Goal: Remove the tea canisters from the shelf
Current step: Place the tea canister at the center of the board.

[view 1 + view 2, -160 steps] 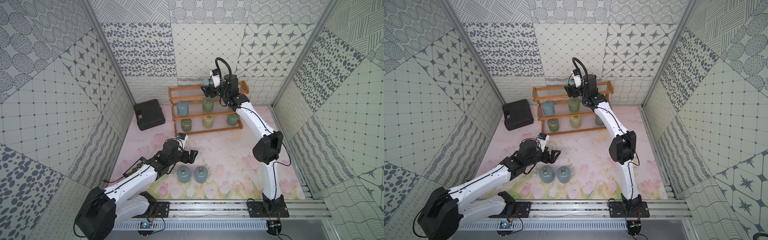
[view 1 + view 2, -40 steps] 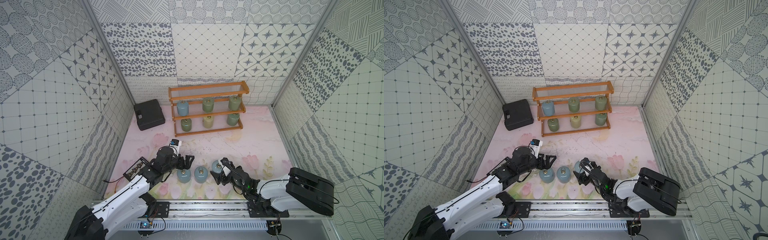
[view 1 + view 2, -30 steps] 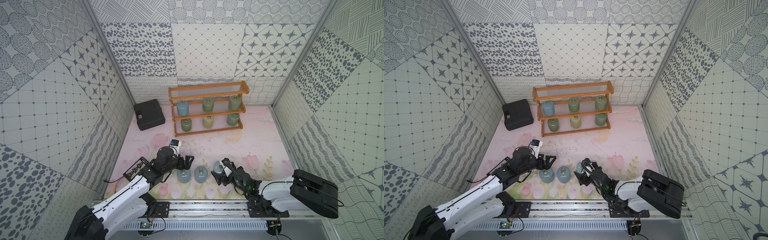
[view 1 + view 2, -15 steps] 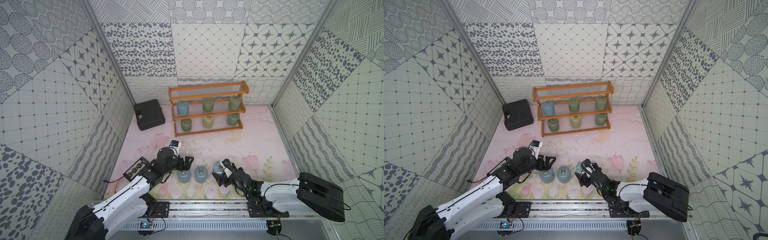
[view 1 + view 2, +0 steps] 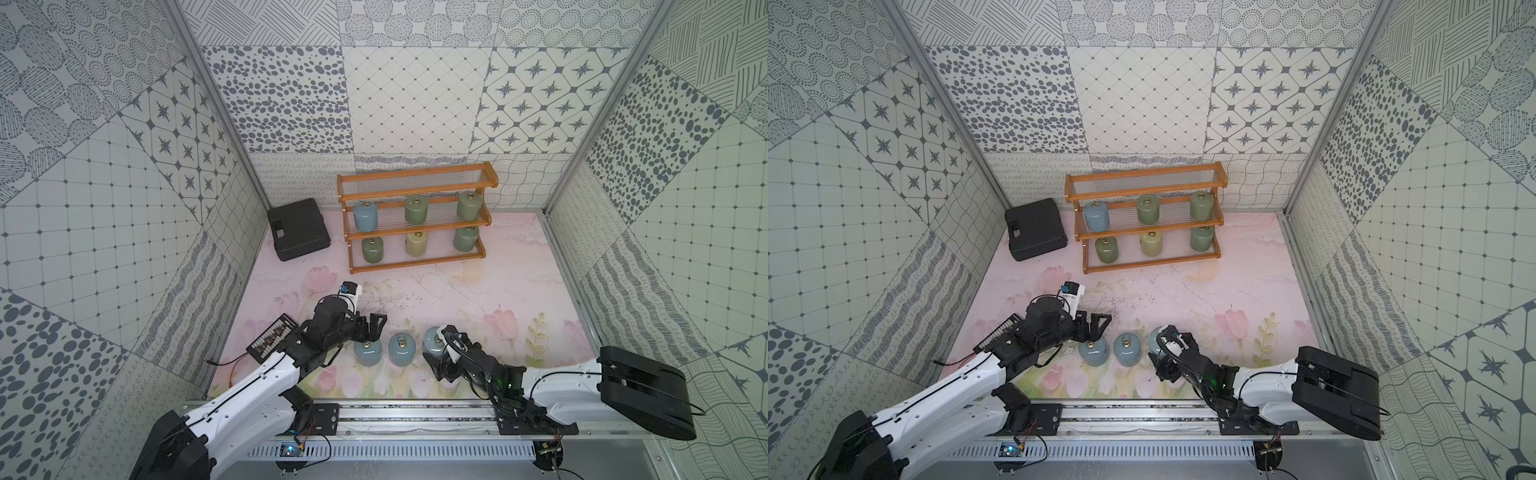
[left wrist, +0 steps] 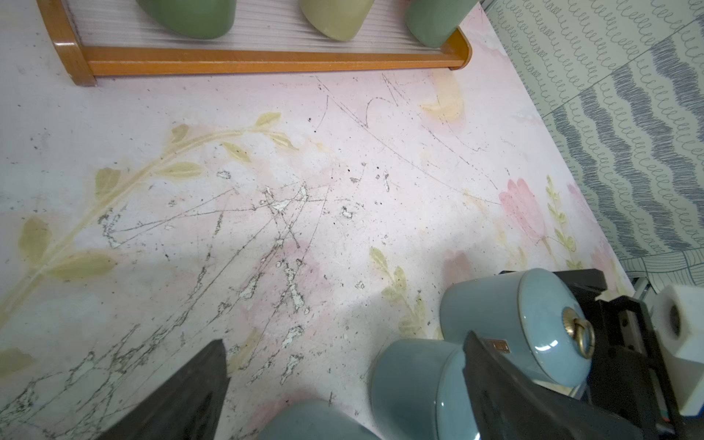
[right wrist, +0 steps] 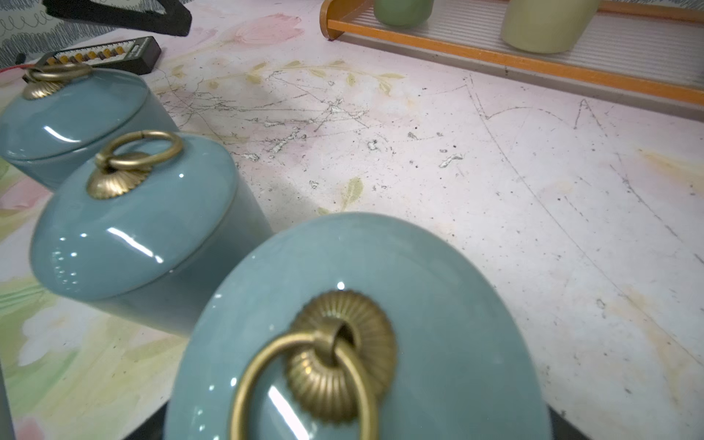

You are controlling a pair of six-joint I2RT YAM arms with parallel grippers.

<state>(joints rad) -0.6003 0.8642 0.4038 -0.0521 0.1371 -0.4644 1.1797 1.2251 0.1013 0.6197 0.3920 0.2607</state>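
L gripper jaws wide, empty, by 3 blue cans rowed well in front of shelf. R gripper round end can; clamped or loose, can't tell.

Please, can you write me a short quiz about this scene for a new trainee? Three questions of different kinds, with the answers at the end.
1. Count: how many tea canisters stand on the shelf?
2. True or false: the shelf's top tier holds a canister.
3. Choose: the three canisters standing on the table are A) olive green, B) blue-grey, C) pale yellow-green.
Key: 1. six; 2. false, it is bare; 3. B.
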